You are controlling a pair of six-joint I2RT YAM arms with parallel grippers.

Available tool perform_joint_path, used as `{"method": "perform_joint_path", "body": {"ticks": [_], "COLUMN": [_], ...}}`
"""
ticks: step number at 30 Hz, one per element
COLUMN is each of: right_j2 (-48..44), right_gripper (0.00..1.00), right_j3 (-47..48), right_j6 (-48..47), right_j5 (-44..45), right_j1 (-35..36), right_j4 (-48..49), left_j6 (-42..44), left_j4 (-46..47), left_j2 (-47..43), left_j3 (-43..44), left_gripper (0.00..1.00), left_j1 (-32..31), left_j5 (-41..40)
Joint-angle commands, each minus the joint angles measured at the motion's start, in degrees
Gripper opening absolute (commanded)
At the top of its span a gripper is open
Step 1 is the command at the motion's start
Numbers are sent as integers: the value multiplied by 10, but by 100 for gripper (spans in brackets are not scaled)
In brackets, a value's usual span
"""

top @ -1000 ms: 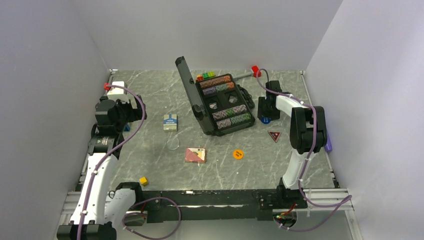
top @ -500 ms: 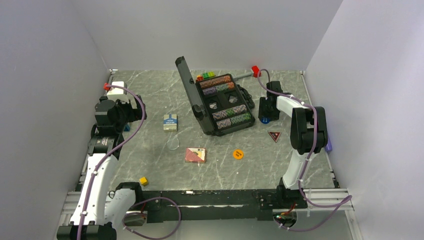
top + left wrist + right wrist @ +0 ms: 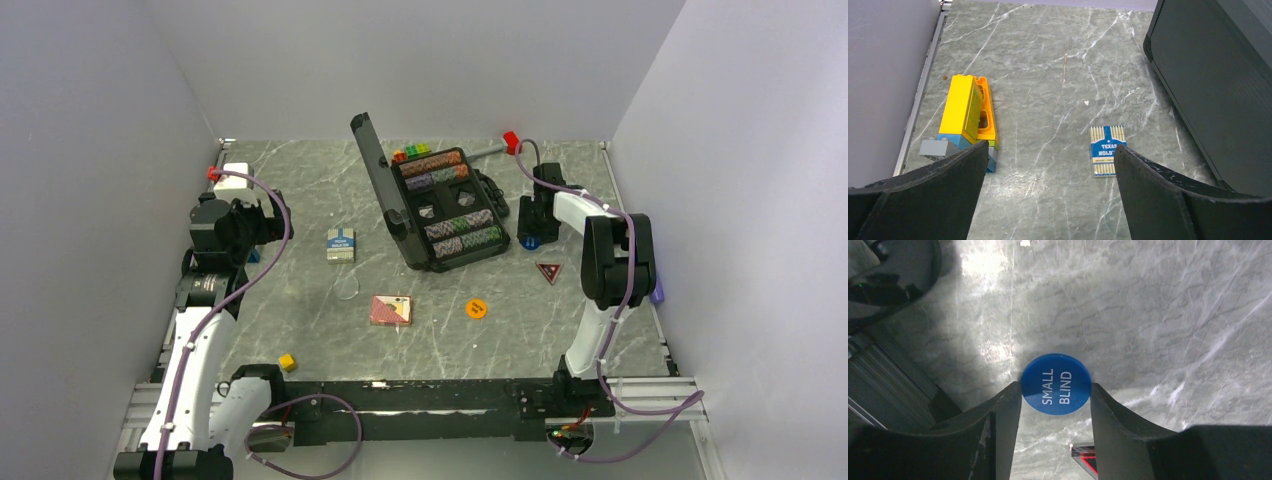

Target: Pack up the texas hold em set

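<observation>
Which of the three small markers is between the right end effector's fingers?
The blue marker, round and printed SMALL BLIND, gripped edge to edge by the right end effector. The orange marker and triangular marker lie untouched elsewhere.

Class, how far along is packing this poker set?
Done: chip rows sit in the open case. In hand: the right gripper pinches the blue marker. Remaining: blue deck, pink deck, orange marker and triangular marker lie outside; lid open.
</observation>
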Motion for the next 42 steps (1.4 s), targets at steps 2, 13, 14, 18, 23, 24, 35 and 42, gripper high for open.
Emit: {"method": "perform_joint_path", "body": {"ticks": [2, 13, 14, 18, 23, 24, 35, 42], "right_j2": [-35, -68, -72, -86, -88, -87, -40, 36], "right_gripper": [42, 40, 40, 40, 39, 39, 39, 39], "right_j3": [8, 24, 26, 39, 79, 89, 217, 309], "right_j6": [1, -2, -2, -3, -2, -2, 6, 16], "right_j5": [-8, -5, -6, -16, -36, -36, -52, -62], "right_j1": [-2, -2, -1, 2, 22, 27, 107, 147], "right_j4": [-70, -93, -96, -102, -119, -122, -147, -147], "left_j6": [0, 0, 0, 0, -1, -1, 0, 1], "left_j4": [22, 23, 23, 23, 24, 24, 23, 23], "left_j2": [-11, -10, -10, -10, -9, -10, -10, -11], "left_j3": [5, 5, 5, 5, 5, 5, 5, 5], "left_gripper": [99, 99, 99, 99, 99, 99, 99, 99], "left_j1": [1, 2, 1, 1, 1, 1, 1, 1], "left_j5": [1, 5, 5, 7, 8, 7, 7, 3]}}
